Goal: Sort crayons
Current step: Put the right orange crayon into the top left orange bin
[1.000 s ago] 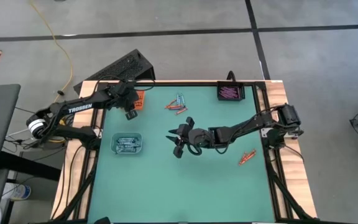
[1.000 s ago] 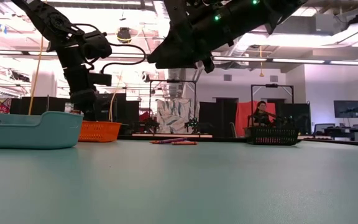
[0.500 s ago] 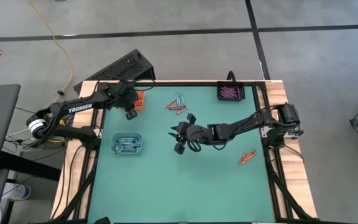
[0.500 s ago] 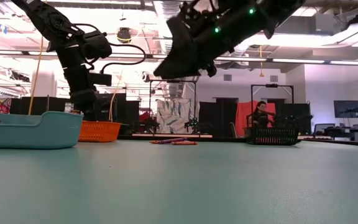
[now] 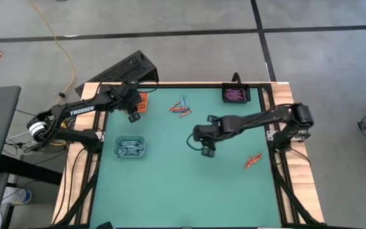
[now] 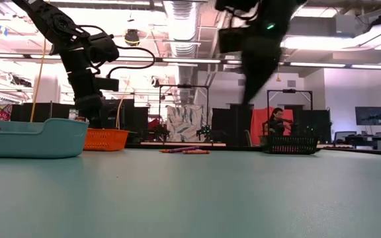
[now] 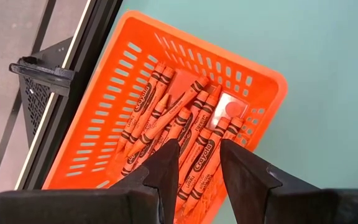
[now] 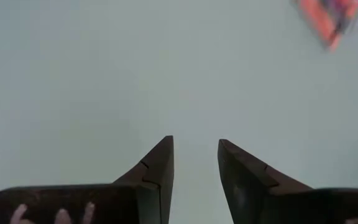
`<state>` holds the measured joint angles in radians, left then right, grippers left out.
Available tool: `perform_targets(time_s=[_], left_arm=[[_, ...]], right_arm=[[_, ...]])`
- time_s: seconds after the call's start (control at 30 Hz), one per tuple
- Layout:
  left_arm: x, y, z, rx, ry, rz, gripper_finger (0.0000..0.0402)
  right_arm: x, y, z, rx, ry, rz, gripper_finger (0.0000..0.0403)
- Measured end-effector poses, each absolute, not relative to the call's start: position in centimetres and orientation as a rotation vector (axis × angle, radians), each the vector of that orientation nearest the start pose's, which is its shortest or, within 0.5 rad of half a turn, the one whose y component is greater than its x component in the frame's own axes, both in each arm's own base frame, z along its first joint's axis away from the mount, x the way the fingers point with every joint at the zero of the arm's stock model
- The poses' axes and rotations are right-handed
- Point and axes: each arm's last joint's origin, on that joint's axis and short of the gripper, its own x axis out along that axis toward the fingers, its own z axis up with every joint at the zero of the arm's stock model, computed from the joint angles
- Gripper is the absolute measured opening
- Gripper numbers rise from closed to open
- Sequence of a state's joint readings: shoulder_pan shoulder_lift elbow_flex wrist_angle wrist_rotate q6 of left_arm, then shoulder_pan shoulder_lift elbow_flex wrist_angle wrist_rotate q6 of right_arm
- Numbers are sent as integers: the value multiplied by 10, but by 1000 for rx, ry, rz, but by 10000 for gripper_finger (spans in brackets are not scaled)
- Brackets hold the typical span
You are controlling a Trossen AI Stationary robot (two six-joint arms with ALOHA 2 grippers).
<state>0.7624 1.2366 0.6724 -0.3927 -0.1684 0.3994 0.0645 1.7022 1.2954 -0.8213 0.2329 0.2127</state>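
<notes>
Right gripper (image 5: 206, 150) empty, fingers apart, mid-table. Nearest loose orange crayons (image 5: 253, 160) at 4 o'clock, long axis diagonal. Left gripper (image 7: 197, 168) parted over orange basket (image 7: 110, 106).

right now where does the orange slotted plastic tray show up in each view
high view: orange slotted plastic tray at the table's far left edge, partly under the left gripper.
low view: left of centre, behind the teal tray.
left wrist view: fills the centre, full of orange crayons.
right wrist view: not in it.
shared landmark: left gripper.
</notes>
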Motion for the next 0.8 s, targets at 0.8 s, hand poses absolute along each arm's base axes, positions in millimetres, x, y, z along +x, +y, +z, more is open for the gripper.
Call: perform_targets(time_s=[0.8], left_arm=[[161, 161, 194, 54, 1094, 649, 107]], right_arm=[[226, 127, 191, -408, 1870, 102, 134]])
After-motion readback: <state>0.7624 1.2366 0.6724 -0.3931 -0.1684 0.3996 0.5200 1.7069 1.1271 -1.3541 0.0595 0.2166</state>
